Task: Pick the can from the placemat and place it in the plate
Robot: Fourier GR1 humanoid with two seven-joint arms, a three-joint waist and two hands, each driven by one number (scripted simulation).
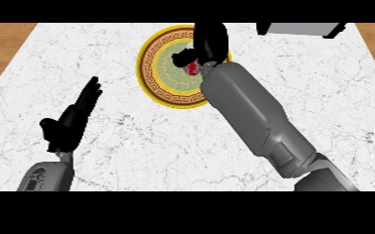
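Nearest, at the lower left, the left hand (70, 119) rests above the white marble counter (147, 144) with its fingers straight and close together, pointing away from the robot; it holds nothing. From the lower right the grey right forearm (253, 114) goes diagonally up to the middle of the view.

Farther on lies the round plate (157, 74), with a yellow rim, a brown patterned band and a pale green centre. The right hand (207, 44) is over the right part of this plate, its fingers curled around the can (193, 68). Only a small red and white part of the can shows under the hand, inside the edge of the plate. I cannot tell if the can already touches the plate.

At the top edge, right of the middle, stands a grey box-like object (300, 29), partly cut off, well apart from the plate.
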